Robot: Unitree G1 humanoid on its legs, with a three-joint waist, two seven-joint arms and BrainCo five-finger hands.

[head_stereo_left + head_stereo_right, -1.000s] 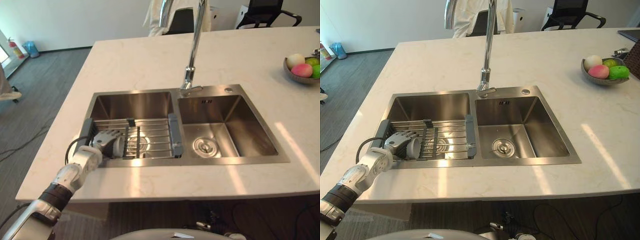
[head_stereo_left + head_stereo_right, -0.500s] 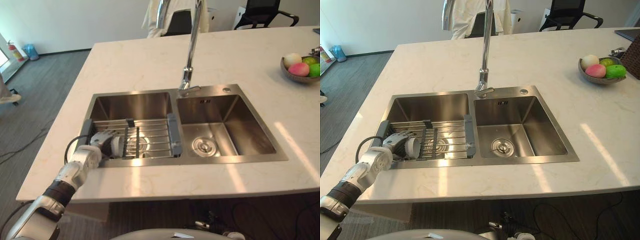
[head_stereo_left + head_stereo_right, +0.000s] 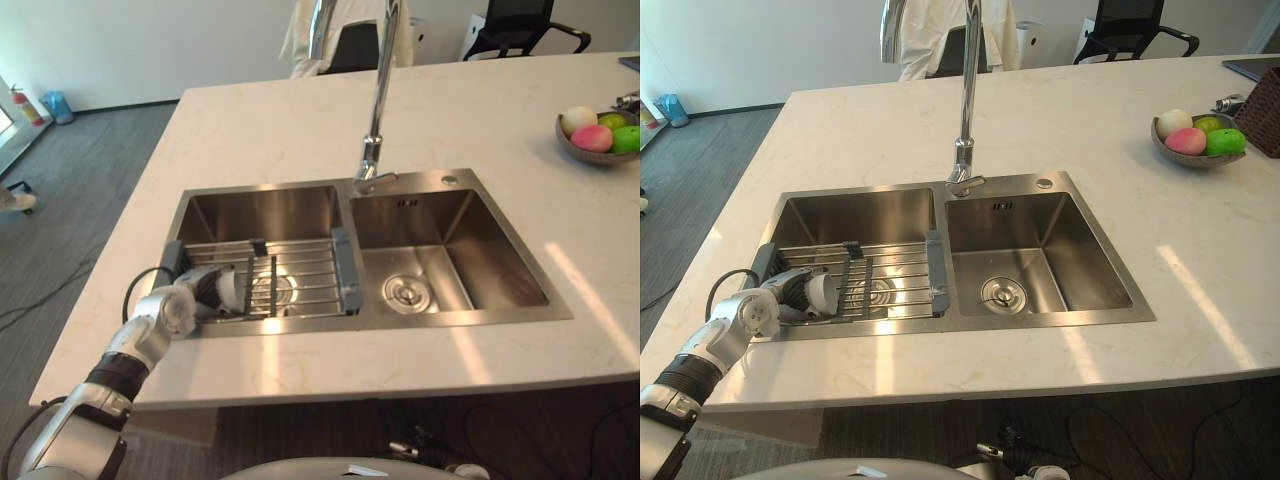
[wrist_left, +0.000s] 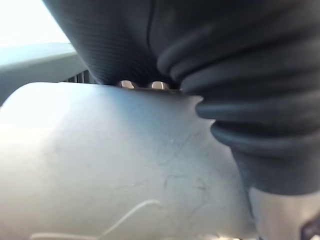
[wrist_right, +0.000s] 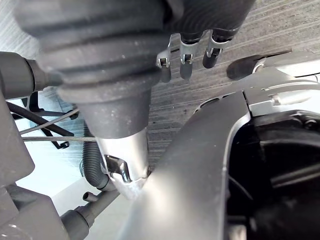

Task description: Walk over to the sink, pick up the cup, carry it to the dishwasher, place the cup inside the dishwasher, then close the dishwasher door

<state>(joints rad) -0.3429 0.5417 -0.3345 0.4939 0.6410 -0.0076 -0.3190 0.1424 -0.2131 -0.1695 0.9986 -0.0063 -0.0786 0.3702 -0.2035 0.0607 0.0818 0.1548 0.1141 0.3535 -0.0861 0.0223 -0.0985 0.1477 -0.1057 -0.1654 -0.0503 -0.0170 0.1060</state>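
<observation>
Nearest, your right hand (image 5: pixel 185 57) hangs idle at your side, fingers loose and holding nothing; ahead, your left hand (image 3: pixel 180 300) reaches over the sink's (image 3: pixel 400 322) front edge, and its fingers look curled round the cup (image 3: pixel 230 288), which lies on its side on the wire rack (image 3: pixel 305 270) across the left basin; the wrist view has the cup's pale wall pressed against the palm; so you are at the pick-up step; next, judge the grip firm, then lift straight up clear of the rack before turning for the dishwasher; beyond stand the tap (image 3: pixel 378 100) and the fruit bowl (image 3: pixel 590 157).
</observation>
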